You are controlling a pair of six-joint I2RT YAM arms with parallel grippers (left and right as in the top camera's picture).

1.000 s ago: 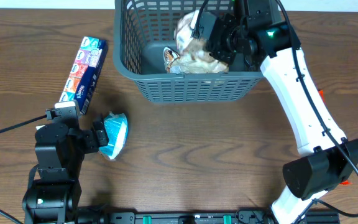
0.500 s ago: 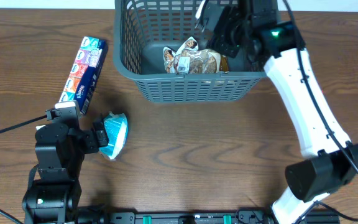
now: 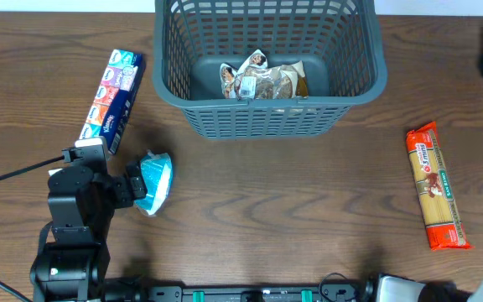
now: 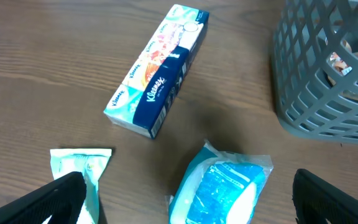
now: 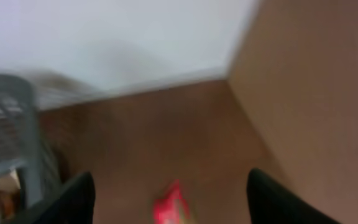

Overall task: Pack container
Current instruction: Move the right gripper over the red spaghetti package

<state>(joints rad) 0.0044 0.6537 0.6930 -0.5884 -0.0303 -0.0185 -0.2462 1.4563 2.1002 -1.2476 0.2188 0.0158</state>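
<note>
The dark grey-blue lattice basket [image 3: 267,109] stands at the back middle and holds a crumpled brown-and-white packet [image 3: 258,80]. Its corner shows in the left wrist view [image 4: 316,81] and blurred in the right wrist view [image 5: 5,124]. My left gripper [image 3: 134,189] is open, its fingers either side of a blue-and-white packet [image 3: 153,183], [image 4: 225,193]. A blue Kleenex box [image 3: 114,94], [image 4: 159,93] lies at the left. An orange-red pasta packet [image 3: 438,186], [image 5: 173,208] lies at the right. My right gripper [image 5: 169,211] is open and empty, high above the pasta; in the overhead view only a dark blur shows at the right edge.
A pale green-white packet [image 4: 82,171] lies by the left finger. The table's far edge and a white wall [image 5: 135,37] show in the right wrist view. Cables run off the left arm [image 3: 15,172].
My right arm released the brown-and-white packet into the basket, then swung fast out to the right, uncovering the pasta packet. The left arm has not moved.
</note>
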